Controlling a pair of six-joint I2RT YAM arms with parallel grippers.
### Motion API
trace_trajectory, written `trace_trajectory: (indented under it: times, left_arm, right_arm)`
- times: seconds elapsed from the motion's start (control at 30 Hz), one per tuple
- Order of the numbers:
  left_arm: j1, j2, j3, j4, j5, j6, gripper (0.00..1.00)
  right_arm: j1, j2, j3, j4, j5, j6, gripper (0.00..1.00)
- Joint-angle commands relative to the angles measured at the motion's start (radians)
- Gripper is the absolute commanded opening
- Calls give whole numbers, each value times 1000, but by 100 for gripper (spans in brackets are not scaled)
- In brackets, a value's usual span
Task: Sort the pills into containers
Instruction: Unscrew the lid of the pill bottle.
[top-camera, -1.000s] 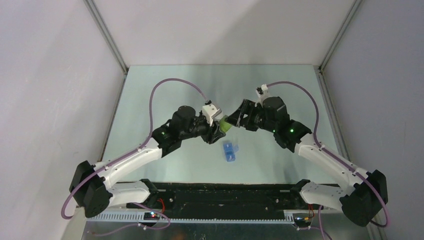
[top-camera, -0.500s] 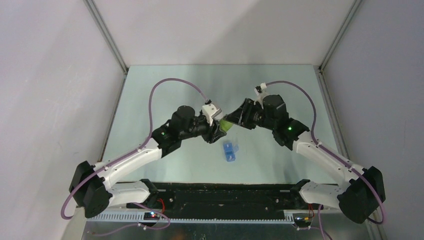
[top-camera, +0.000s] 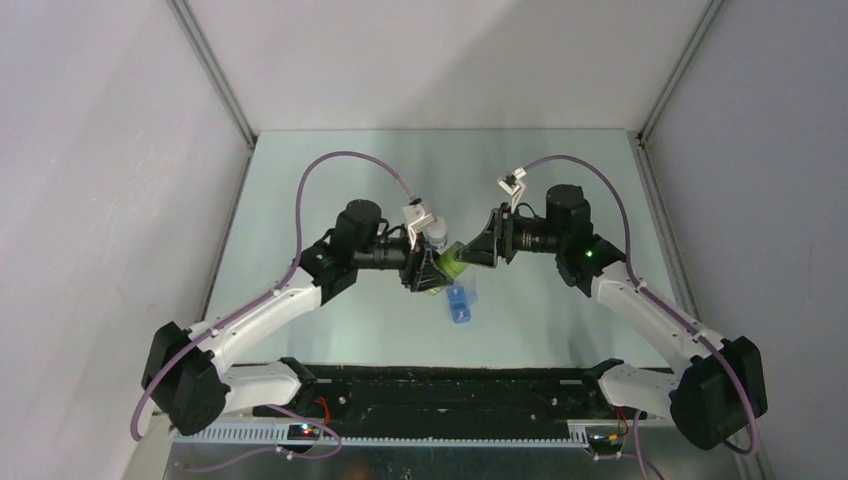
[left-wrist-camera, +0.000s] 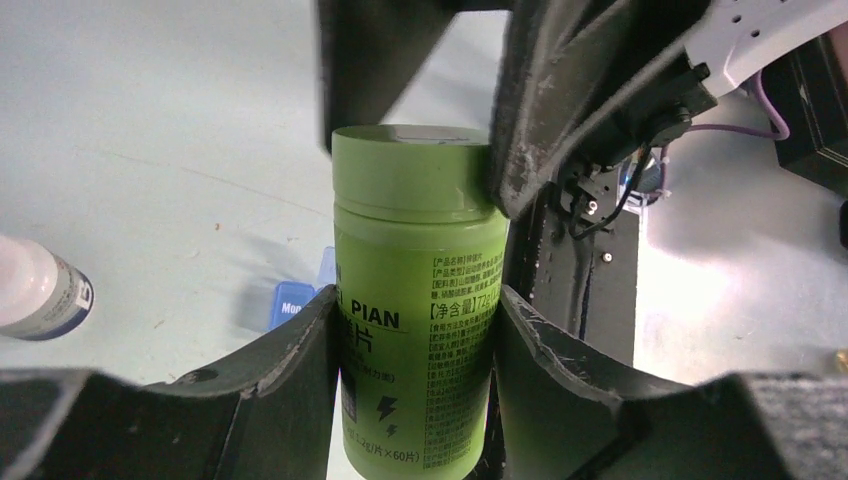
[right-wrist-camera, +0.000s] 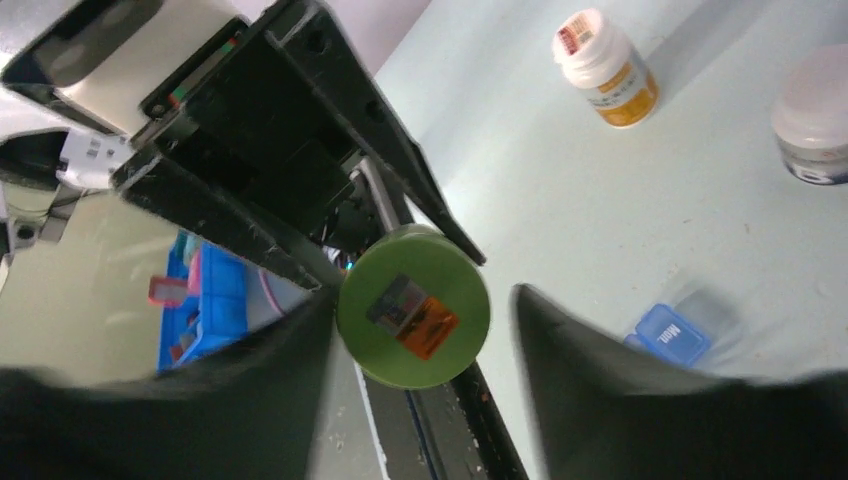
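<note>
My left gripper (top-camera: 430, 270) is shut on a green round bottle (top-camera: 449, 262) and holds it above the table; its fingers (left-wrist-camera: 300, 350) clamp the labelled body (left-wrist-camera: 415, 300). My right gripper (top-camera: 480, 250) is open around the bottle's green cap (right-wrist-camera: 413, 305). One finger (right-wrist-camera: 300, 340) touches the cap; a small gap separates the other from it. The translucent blue pill box (top-camera: 459, 303) lies on the table just below the bottle, one lid open; it also shows in the left wrist view (left-wrist-camera: 293, 300) and right wrist view (right-wrist-camera: 672, 333). No pills are visible.
Two white-capped bottles (right-wrist-camera: 605, 65) (right-wrist-camera: 815, 125) stand on the table beyond the right gripper. One of them stands at the left of the left wrist view. The black base rail (top-camera: 450, 385) runs along the near edge.
Both wrists have turned more level and moved slightly nearer, lifting the green bottle a little. The right gripper's fingers now straddle the cap.
</note>
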Motion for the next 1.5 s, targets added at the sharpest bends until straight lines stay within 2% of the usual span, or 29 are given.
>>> trace_trajectory:
  times: [0.0, 0.03, 0.1, 0.13, 0.2, 0.4, 0.5, 0.57, 0.63, 0.73, 0.8, 0.9, 0.97, 1.13, 1.17, 1.23, 1.37, 1.4, 1.43, 1.47]
  left_arm:
    - [-29, -32, 71, 36, -35, 61, 0]
    - [-57, -51, 69, 32, -153, 71, 0]
    - [-91, -65, 63, 41, -305, 108, 0]
    - [-95, -66, 62, 49, -331, 110, 0]
    - [-101, -63, 61, 54, -383, 108, 0]
    - [-110, -63, 35, 99, -458, 91, 0]
    - [-111, -62, 25, 115, -480, 52, 0]
    - [-110, -61, 20, 122, -480, 40, 0]
    - [-111, -62, 15, 128, -474, 29, 0]
    - [-111, -68, 5, 129, -468, 21, 0]
    - [-111, -72, -3, 131, -466, 17, 0]
    - [-112, -76, -11, 134, -456, 12, 0]
    - [-111, -77, -15, 134, -451, 9, 0]
    - [-111, -80, -18, 136, -448, 1, 0]
    - [-111, -82, -18, 136, -447, 0, 0]
    - [-111, -86, -15, 130, -441, -3, 0]
    - [-108, -99, -12, 111, -377, 0, 0]
    - [-105, -100, -11, 103, -335, 3, 0]
    - [-101, -105, -11, 101, -311, 3, 0]
    - [-96, -108, -12, 99, -254, 4, 0]
  right_arm:
    - [-3, -72, -2, -4, 210, 37, 86]
    - [16, -86, 1, -8, 322, 124, 96]
    - [76, -99, 20, -59, 493, 217, 99]
    - [103, -104, 22, -76, 601, 235, 99]
    - [176, -110, 24, -76, 719, 274, 99]
    - [249, -78, 33, -59, 796, 389, 77]
    - [283, -79, 32, -66, 858, 414, 61]
    - [297, -81, 29, -54, 884, 422, 59]
    - [301, -81, 23, -35, 884, 427, 64]
    - [302, -87, 7, 4, 881, 442, 84]
    - [298, -92, -5, 32, 875, 458, 88]
    - [277, -98, -23, 74, 863, 490, 86]
    - [257, -98, -31, 96, 829, 507, 78]
    - [214, -80, -32, 131, 711, 496, 41]
    - [207, -77, -32, 137, 687, 472, 32]
    - [181, -75, -32, 146, 606, 417, 23]
    - [97, -69, -37, 152, 355, 217, 18]
    - [64, -65, -39, 163, 226, 181, 16]
    - [50, -56, -45, 171, 167, 115, 5]
    - [26, -45, -49, 185, 42, 85, 1]
